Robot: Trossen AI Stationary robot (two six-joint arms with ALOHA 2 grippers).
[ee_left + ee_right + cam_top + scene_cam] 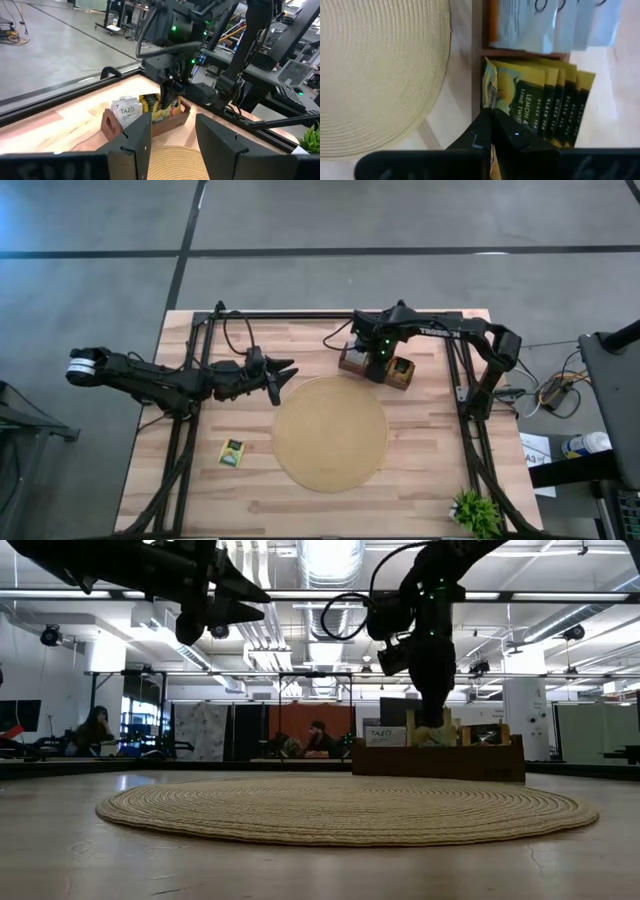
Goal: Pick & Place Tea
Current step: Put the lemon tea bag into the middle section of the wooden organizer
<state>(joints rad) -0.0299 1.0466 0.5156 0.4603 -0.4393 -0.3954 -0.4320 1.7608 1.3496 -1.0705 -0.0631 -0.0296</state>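
Observation:
A long brown wooden box (352,362) sits at the far rim of the round tan mat (330,433). White sachets (545,25) and yellow-and-green tea sachets (545,105) stand on edge in its compartments. My right gripper (492,117) reaches down into the box (440,758) and is shut on the outermost yellow sachet. One more yellow-green sachet (232,452) lies flat on the table left of the mat. My left gripper (285,370) is open and hovers high above the mat's far-left rim, its fingers (135,145) pointing toward the box (112,127). My right gripper pinches the top edge (494,97) of the outermost yellow sachet between its two fingertips. It comes from above, pointing down. The sachet stands in its compartment next to the other yellow ones, and its held corner is slightly crumpled.
A black frame (330,316) runs around the table's far edge and both sides. A small green plant (475,510) stands at the near right corner. The mat (350,808) fills the table's middle, with bare wood around it. People sit in the room far behind.

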